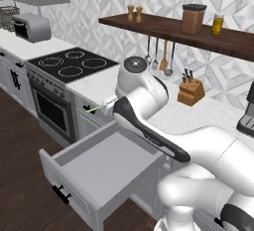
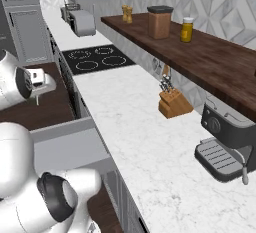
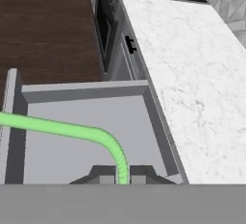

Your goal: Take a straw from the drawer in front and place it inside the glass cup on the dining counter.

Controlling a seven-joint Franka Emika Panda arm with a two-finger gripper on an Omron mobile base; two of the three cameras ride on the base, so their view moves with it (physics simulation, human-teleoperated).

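Holding the straw (image 3: 72,130) pinched tight between the gripper (image 3: 123,176) fingers, I've got it lifted above the open drawer (image 1: 106,168), with its long end trailing out toward the drawer's front panel. My worry: that long free end could snag on the drawer's wall when I swing away, and such a thin grip might let it twist or slip out. No glass cup showing yet, so I'd turn slowly.

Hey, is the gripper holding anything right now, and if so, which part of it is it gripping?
Yes: the gripper is shut on the green straw, pinching it at one end, above the open drawer.
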